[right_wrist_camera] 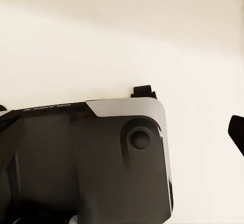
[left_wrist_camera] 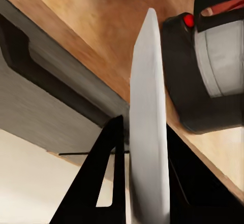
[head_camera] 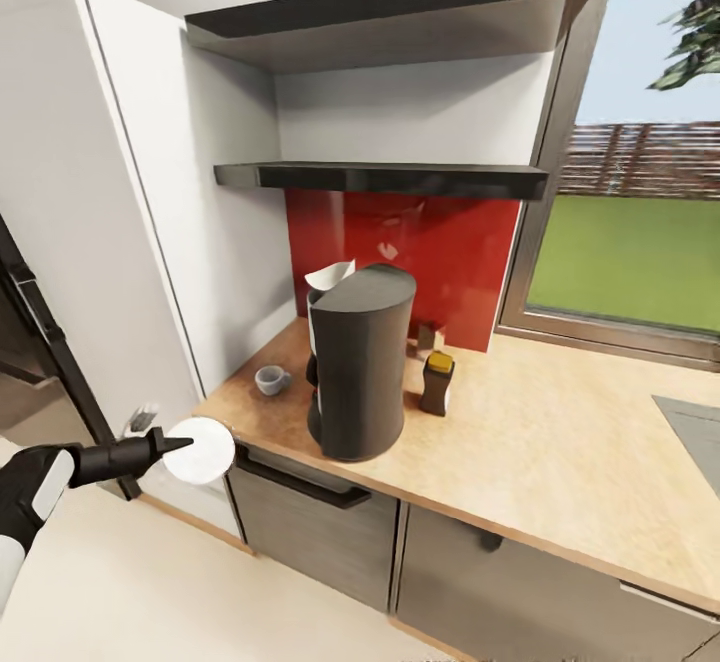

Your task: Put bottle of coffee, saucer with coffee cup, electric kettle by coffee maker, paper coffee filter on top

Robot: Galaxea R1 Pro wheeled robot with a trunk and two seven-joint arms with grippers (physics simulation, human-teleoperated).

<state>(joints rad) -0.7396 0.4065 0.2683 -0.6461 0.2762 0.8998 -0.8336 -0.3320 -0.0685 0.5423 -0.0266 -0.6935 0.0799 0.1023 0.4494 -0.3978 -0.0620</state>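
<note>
The black coffee maker [head_camera: 360,362] stands on the light-wood kitchen countertop [head_camera: 560,442], and the paper coffee filter [head_camera: 330,274] sits on its top. To its right stands the bottle of coffee [head_camera: 437,382]. The white coffee cup [head_camera: 270,379] rests on the counter to its left. My left gripper [head_camera: 178,445] is shut on the white saucer [head_camera: 205,450], just off the counter's front left corner. The left wrist view shows the saucer [left_wrist_camera: 148,132] edge-on between the fingers [left_wrist_camera: 104,183], with the coffee maker [left_wrist_camera: 208,71] beyond. The electric kettle is out of view.
The black kitchen shelf [head_camera: 380,178] hangs above the coffee maker, with a thicker shelf higher up. A white tall cabinet [head_camera: 130,192] bounds the counter's left end. The sink [head_camera: 695,432] is at the far right. Grey drawer fronts [head_camera: 310,512] lie below. The right wrist view shows pale floor and my own base [right_wrist_camera: 91,158].
</note>
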